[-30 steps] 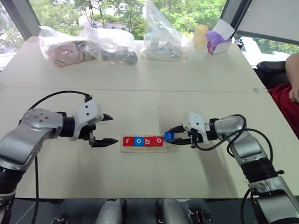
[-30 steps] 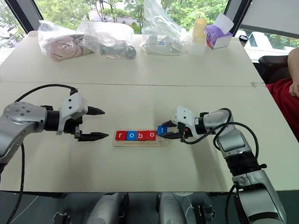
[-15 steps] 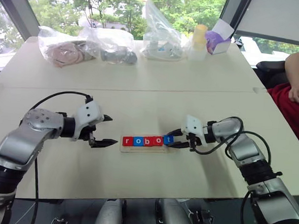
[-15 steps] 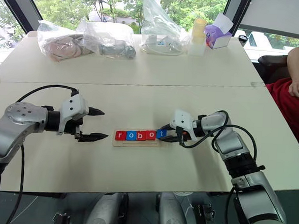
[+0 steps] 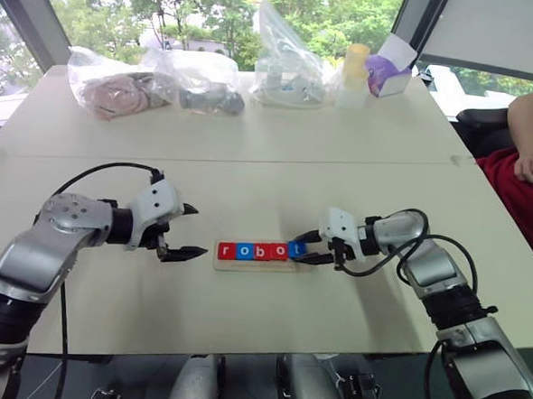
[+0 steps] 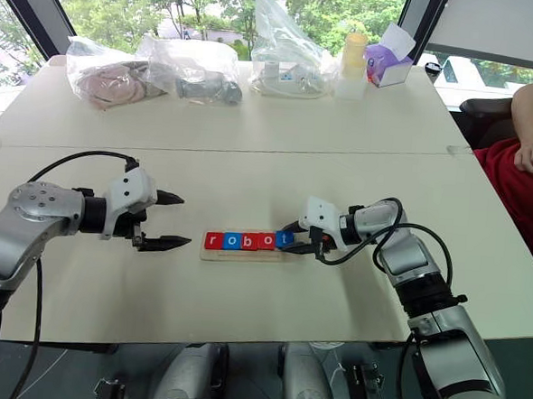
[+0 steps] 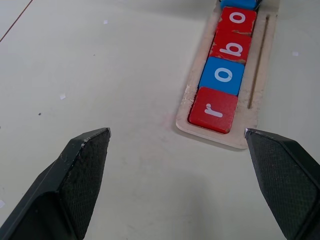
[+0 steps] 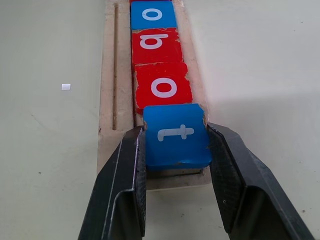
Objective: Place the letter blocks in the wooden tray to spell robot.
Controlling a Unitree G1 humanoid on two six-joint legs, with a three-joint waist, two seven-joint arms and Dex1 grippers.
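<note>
The wooden tray (image 5: 254,262) lies mid-tabletop (image 5: 277,173) with red r (image 7: 213,109), blue o (image 7: 223,75), red b (image 7: 232,47) and red o (image 8: 163,87) in a row. The blue t block (image 8: 176,135) sits at the tray's right end, pinched between the right gripper's (image 8: 175,150) closed fingers. The left gripper (image 5: 181,233) hangs spread wide and empty, just left of the tray.

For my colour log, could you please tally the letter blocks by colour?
Red blocks: 3 (r, b, second o)
Blue blocks: 2 (first o, t)
Total: 5
</note>
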